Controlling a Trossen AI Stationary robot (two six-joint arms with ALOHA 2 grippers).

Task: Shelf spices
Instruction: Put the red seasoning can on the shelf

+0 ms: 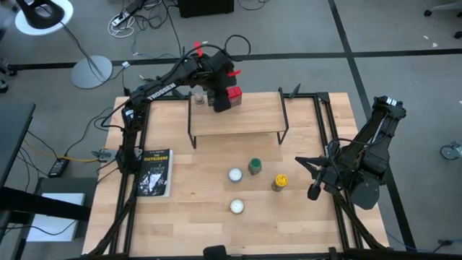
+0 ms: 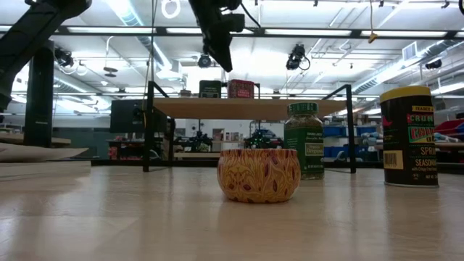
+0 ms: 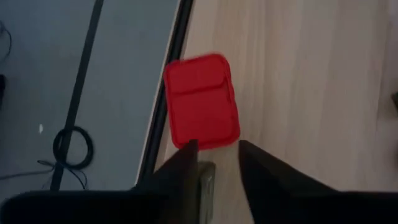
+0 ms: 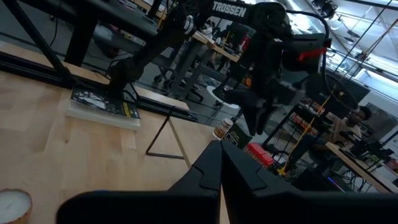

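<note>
On the far-left part of the shelf (image 1: 238, 123) stand three spices already: a tan jar (image 1: 198, 98) at the left, a dark square tin (image 1: 216, 100) beside it, mostly under the arm, and the red box (image 1: 234, 94) just to its right, all near the shelf's far edge. The left end effector (image 1: 220, 101) hangs above this group; in its wrist view its fingers (image 3: 183, 163) stand apart with a dark object between them, and the red box (image 3: 201, 101) lies just beyond their tips, apparently free.

The red box looks like a light, stiff, flat-sided tin, probably smooth; a grip across its two flat sides should hold best, and a nudge could tip it off the far edge.

Farther right, still on the desk (image 1: 195, 217), wait the green-lidded jar (image 1: 254, 167) and, to its right, the yellow-lidded jar (image 1: 279, 182). Both seem rigid cylinders, fuller and heavier than the tin, likely slick at the label; taking them around the body just under the lid, fingers level, seems safest. Two white round objects sit near them.

The right end effector (image 1: 313, 191) rests at the right side of the desk, near the yellow-lidded jar, fingers shut and empty.
</note>
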